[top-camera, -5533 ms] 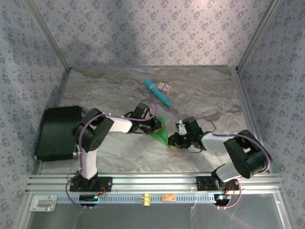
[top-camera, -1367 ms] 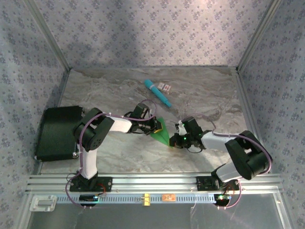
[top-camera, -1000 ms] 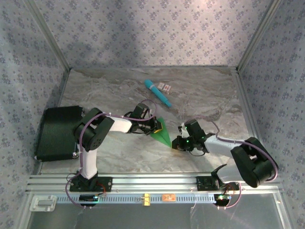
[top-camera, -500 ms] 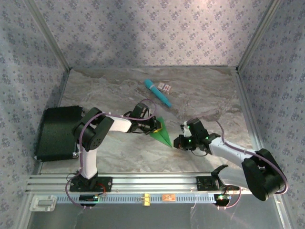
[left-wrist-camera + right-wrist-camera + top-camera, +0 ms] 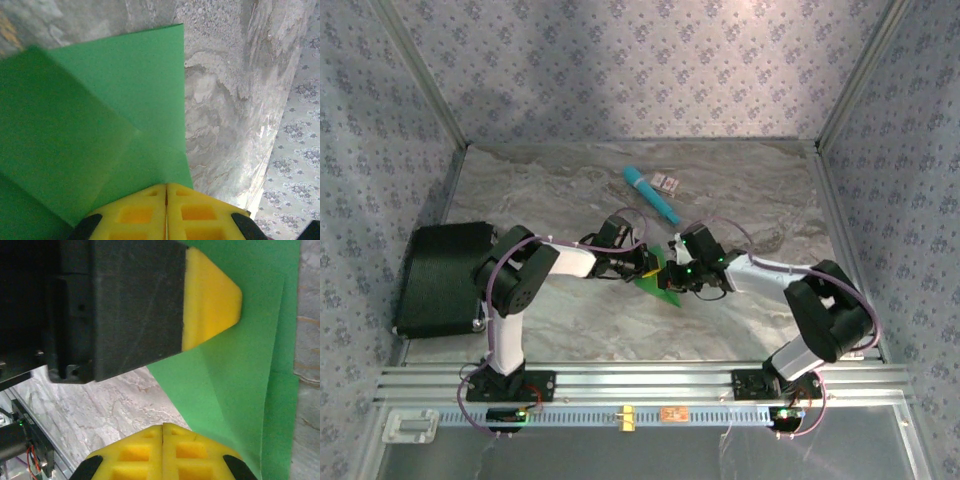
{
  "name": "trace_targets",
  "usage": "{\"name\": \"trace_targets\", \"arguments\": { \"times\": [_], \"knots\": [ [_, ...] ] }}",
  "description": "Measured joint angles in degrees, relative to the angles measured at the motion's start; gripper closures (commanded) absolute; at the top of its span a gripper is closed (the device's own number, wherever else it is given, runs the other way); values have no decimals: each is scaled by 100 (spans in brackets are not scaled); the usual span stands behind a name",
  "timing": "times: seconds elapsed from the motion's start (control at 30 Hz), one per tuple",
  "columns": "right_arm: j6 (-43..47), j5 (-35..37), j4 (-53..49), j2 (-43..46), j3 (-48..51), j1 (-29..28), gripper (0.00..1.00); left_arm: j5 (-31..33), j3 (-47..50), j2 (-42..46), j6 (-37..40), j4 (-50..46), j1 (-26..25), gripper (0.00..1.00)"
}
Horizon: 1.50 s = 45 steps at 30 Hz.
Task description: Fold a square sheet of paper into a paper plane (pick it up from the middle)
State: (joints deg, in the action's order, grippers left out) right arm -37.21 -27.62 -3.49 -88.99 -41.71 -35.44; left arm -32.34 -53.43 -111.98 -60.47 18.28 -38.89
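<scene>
We see both pincers fully closed. The left pincer [image 5: 166, 187] rests its yellow tips on the folded green paper [image 5: 125, 100], which lies mid-counter [image 5: 570, 320]. The right pincer [image 5: 162, 429] hovers just above the same paper, close beside the left one.

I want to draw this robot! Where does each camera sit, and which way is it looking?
Top camera: up high behind the arm bases, looking down on the table; the left arm and right arm meet at the green paper.
Left wrist camera: on the left arm, looking past its shut yellow left fingers onto the paper.
Right wrist camera: on the right arm, looking past its shut right fingers at the paper, with one of the left fingers above.
Shared: all three see the paper.
</scene>
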Motion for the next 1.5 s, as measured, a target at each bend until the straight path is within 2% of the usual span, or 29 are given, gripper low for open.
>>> {"name": "trace_targets", "arguments": {
  "times": [0.5, 0.97, 1.23, 1.5],
  "knots": [
    [0, 122, 103, -417, -33, 138, 97, -2, 0, 0, 0, 2, 0, 91],
    [-417, -197, 1152, -354, 715, 391, 100, -26, -240, 2, 240, -286, 28, 84],
    [-496, -240, 1215, -328, 780, 439, 100, 90, -289, 227, 356, -577, -28, 91],
    [-549, -286, 1272, -328, 815, 470, 100, 166, -199, 234, 286, -590, -439, 93]
  ]
}}
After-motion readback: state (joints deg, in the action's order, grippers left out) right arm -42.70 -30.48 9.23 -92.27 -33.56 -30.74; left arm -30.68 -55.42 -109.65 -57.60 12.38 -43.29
